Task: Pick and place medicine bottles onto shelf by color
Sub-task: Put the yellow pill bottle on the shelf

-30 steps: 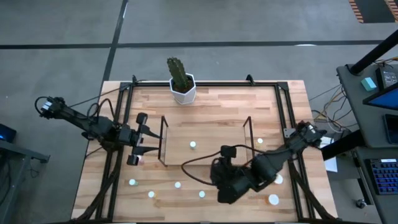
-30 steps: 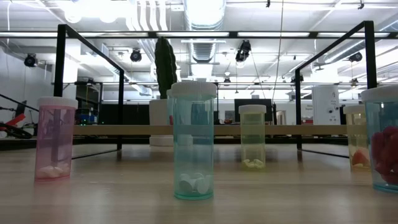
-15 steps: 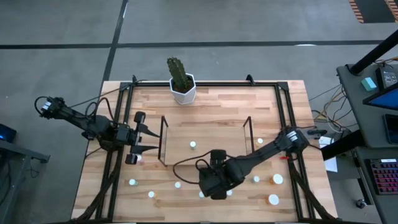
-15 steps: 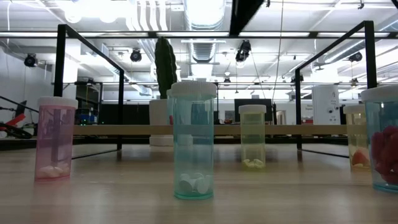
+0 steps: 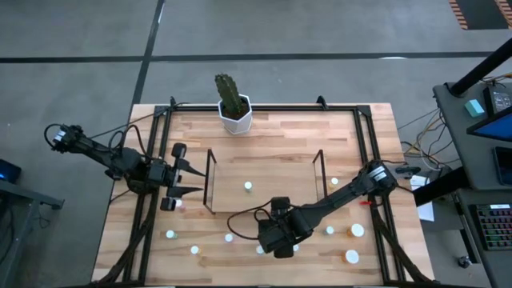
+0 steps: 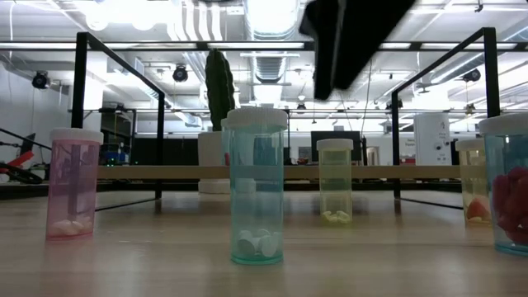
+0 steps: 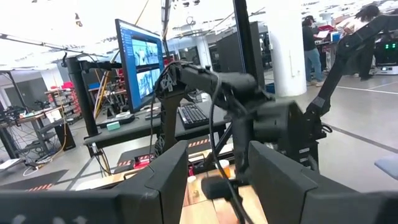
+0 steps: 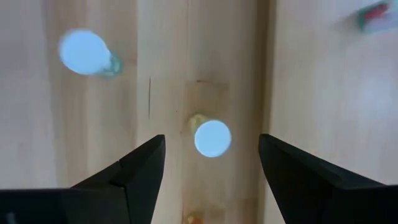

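High view: the right hand (image 5: 272, 238) hangs over the near part of the worktop (image 5: 272, 152), in front of the shelf (image 5: 264, 182). White-capped medicine bottles (image 5: 228, 238) stand scattered to either side of this hand, one cap (image 5: 248, 186) sits alone inside the shelf, and two larger caps (image 5: 356, 230) lie out beyond its wrist side. The left hand (image 5: 188, 178) waits just outside the shelf's end loop, fingers apart, holding nothing.

Low view: a teal bottle (image 6: 256, 186) stands in front, a pink one (image 6: 74, 183) and a yellowish one (image 6: 335, 181) to its sides. A dark arm link comes down above them. Any sideways drift on descent could clip a neighbouring cap and topple it.

Left wrist view: the left hand's fingers (image 7: 155, 180) stand parted and empty, facing the right arm across the worktop.

Right wrist view: the right hand's wide-spread fingers (image 8: 140, 168) frame one white cap (image 8: 212, 138) directly below, about midway between them. A second cap (image 8: 84, 51) lies farther ahead. Closing off-centre would likely push the bottle aside or tip it. From straight above its tint hardly shows, so I judge a colour mix-up on the shelf possible too.
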{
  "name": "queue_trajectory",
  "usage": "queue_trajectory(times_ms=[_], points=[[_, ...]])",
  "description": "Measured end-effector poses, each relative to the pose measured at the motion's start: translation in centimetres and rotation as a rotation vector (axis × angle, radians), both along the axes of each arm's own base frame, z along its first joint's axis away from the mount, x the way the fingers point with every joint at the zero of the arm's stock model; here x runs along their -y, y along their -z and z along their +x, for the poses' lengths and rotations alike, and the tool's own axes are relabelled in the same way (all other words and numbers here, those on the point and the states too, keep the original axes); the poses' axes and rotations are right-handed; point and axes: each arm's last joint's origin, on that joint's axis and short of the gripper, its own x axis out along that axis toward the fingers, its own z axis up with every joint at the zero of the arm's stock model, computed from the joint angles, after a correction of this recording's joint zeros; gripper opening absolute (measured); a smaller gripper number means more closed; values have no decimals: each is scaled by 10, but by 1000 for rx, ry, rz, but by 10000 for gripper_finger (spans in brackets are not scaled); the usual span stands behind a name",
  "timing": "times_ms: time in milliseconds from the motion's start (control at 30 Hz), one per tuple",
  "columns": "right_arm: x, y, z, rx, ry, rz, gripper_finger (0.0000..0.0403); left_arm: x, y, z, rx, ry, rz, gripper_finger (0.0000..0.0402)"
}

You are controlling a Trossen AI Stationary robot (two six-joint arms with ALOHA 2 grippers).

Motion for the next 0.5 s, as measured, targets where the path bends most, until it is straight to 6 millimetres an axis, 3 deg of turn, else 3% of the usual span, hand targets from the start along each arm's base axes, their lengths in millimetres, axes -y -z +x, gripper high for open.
queue_trajectory(times_ms=[200, 500], points=[[4, 26, -3, -12, 6, -4, 246, 0, 0, 0, 2, 0, -1, 153], [9, 34, -1, 1, 17, 2, 222, 0, 0, 0, 1, 0, -1, 153]])
